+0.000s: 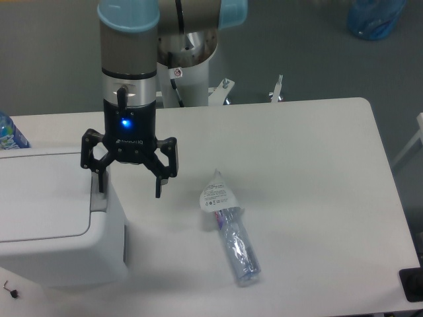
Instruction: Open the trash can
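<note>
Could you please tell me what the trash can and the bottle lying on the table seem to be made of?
Trash can: looks like opaque white moulded plastic, smooth and slightly glossy, with rounded corners. Bottle: thin clear plastic, crinkled and see-through, with a white label that could be paper or film.

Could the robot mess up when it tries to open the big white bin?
Maybe. The end effector hangs open with one finger over the trash can's right edge near the grey tab and the other off the side, so pressing down could miss the tab or slip off. The clear bottle lies close by on the table; a sideways swing might knock it rolling.
</note>
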Motion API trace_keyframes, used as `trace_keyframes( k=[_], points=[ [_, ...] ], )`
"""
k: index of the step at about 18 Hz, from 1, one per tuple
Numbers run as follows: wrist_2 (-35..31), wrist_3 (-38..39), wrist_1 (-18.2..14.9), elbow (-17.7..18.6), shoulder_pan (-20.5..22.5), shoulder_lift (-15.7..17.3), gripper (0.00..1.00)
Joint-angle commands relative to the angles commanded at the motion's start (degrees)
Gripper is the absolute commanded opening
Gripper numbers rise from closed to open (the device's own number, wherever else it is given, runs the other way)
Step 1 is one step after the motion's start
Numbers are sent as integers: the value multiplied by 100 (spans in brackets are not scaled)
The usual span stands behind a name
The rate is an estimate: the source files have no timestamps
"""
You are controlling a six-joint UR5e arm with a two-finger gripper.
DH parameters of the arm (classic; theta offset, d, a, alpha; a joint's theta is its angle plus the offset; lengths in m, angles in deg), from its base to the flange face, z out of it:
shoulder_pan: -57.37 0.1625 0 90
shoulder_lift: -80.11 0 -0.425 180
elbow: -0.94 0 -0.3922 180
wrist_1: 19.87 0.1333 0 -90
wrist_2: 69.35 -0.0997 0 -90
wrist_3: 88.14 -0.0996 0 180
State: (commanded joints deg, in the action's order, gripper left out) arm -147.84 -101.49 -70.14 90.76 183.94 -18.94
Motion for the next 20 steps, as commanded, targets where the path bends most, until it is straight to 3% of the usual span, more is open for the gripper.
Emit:
trace_keyframes(
  k=[20],
  points=[
    [-9, 9, 0, 70, -9, -9, 100]
  ],
)
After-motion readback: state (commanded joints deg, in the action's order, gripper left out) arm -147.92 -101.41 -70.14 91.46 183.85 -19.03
